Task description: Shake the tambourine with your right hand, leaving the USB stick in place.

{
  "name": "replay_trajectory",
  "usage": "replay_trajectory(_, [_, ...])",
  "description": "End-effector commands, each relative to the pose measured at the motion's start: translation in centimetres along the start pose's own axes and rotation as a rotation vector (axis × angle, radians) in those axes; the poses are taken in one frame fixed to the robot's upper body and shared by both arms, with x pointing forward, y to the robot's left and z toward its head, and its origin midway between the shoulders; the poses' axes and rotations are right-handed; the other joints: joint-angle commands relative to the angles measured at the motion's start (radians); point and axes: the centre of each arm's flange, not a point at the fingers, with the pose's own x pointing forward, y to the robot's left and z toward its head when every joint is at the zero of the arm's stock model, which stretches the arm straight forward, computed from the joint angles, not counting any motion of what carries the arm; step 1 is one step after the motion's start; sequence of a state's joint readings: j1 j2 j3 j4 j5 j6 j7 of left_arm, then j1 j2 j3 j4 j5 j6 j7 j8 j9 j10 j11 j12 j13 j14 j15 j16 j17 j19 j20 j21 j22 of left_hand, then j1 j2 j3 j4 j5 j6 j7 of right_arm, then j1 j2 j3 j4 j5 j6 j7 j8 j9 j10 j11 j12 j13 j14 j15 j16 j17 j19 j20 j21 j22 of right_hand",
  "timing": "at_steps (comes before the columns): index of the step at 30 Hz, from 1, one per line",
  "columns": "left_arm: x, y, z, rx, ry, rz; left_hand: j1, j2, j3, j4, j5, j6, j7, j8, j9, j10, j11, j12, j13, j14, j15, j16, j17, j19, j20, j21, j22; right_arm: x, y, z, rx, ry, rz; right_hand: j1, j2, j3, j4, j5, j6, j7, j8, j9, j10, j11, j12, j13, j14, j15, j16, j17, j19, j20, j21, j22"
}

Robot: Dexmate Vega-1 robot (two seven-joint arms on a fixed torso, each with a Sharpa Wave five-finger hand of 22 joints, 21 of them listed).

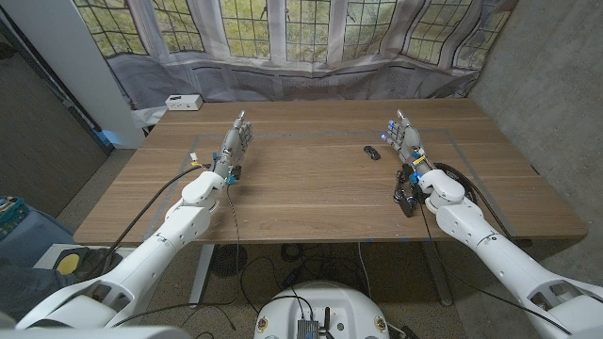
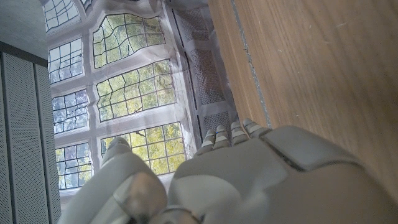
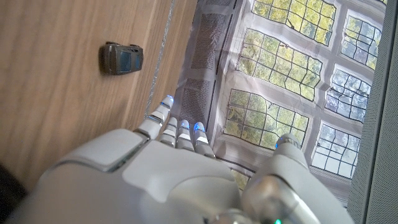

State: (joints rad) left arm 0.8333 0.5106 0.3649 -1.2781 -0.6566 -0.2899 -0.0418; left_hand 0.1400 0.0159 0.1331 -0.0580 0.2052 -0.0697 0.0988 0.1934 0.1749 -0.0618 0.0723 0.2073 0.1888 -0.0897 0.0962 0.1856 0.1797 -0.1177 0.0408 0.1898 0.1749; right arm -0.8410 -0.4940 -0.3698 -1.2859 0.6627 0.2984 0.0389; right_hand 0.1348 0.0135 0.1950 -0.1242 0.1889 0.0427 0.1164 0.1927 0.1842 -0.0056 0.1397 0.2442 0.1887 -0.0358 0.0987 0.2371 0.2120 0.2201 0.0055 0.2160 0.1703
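Note:
A small dark toy car (image 1: 371, 152) lies on the wooden table (image 1: 311, 188), right of the middle and toward the far side. In the right wrist view the toy car (image 3: 122, 58) lies on the wood a short way from my fingertips (image 3: 180, 124). My right hand (image 1: 403, 137) stands on its edge just right of the car, fingers straight and apart, holding nothing. On the other side of the table my left hand (image 1: 236, 141) stands the same way, palm upright and fingers extended. In the left wrist view the left hand (image 2: 249, 174) is seen from its back, beside bare wood.
A small white box (image 1: 183, 102) sits at the table's far left corner. Windows and a grey curtain (image 1: 311, 71) run behind the far edge. A concrete wall (image 1: 556, 85) stands to the right. Black cables and a clamp (image 1: 407, 198) hang at my right wrist.

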Motion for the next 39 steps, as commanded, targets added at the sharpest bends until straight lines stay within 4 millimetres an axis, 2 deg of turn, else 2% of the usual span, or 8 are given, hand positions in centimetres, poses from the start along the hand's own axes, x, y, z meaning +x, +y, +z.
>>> replay_trajectory(1, [-0.2,0.5,0.1,0.000,0.002,0.006,0.008,0.003,0.008,0.001,0.003,0.005,0.007,0.006,0.003,0.007,0.008,0.008,0.005,0.008,0.004,0.009,0.001,-0.009,0.000,0.006,0.004,-0.2,0.3,-0.6,0.026,-0.014,0.005,0.011,0.001,0.008,0.000,0.006,0.003,0.005,0.006,0.002,0.005,0.007,0.006,0.001,0.005,0.008,0.003,0.005,0.010,0.002,0.005,0.003])
replay_trajectory(13, [-0.5,0.0,0.5,-0.005,-0.012,-0.005,0.014,0.009,0.011,-0.002,0.003,0.027,0.005,0.011,0.003,0.031,0.012,0.016,0.004,0.030,0.009,0.014,0.001,-0.003,0.006,0.008,0.004,-0.9,0.2,0.5,0.008,-0.071,0.002,0.020,0.006,0.010,-0.004,0.005,0.022,-0.004,0.009,0.002,0.033,0.002,0.012,0.002,0.033,0.003,0.008,0.004,0.039,0.000,0.010,0.003])
replay_trajectory(22, [-0.7,0.3,0.9,-0.003,-0.020,-0.006,0.018,0.014,0.013,-0.005,0.002,0.048,0.011,0.015,0.003,0.045,0.018,0.020,0.004,0.043,0.013,0.016,0.001,0.009,0.009,0.012,0.004,-1.0,0.5,0.8,-0.003,-0.075,0.015,0.024,0.008,0.011,-0.005,0.004,0.048,-0.004,0.015,0.002,0.049,0.001,0.015,0.002,0.045,0.003,0.009,0.004,0.052,0.000,0.010,0.003])
replay_trajectory(25, [-0.9,0.4,1.1,0.005,-0.017,-0.006,0.025,0.019,0.015,-0.009,0.000,0.071,0.018,0.016,0.003,0.070,0.027,0.026,0.005,0.076,0.013,0.022,0.001,0.063,0.015,0.030,0.005,-1.0,0.6,0.9,-0.001,-0.079,0.021,0.024,0.009,0.011,-0.005,0.004,0.049,-0.005,0.015,0.002,0.053,0.000,0.016,0.002,0.053,0.003,0.011,0.004,0.057,0.001,0.011,0.003])
replay_trajectory(29, [-1.1,0.3,1.3,0.010,-0.013,-0.013,0.028,0.020,0.016,-0.013,-0.002,0.088,0.020,0.017,0.003,0.085,0.029,0.029,0.005,0.094,0.015,0.024,0.001,0.095,0.017,0.039,0.006,-1.1,0.8,1.4,-0.007,-0.091,0.019,0.022,0.012,0.009,-0.002,0.003,0.053,-0.007,0.013,0.003,0.073,0.002,0.021,0.003,0.074,-0.001,0.018,0.007,0.075,0.000,0.014,0.003])
replay_trajectory(39, [-1.6,0.0,1.7,0.028,-0.023,-0.022,0.032,0.022,0.017,-0.016,-0.004,0.101,0.023,0.016,0.003,0.086,0.031,0.026,0.005,0.092,0.016,0.018,0.001,0.074,0.016,0.026,0.005,-2.3,0.5,2.1,-0.013,-0.126,0.028,0.024,0.012,0.008,-0.003,0.002,0.082,-0.009,0.019,0.003,0.097,0.000,0.026,0.004,0.100,-0.007,0.026,0.012,0.100,-0.001,0.017,0.004])
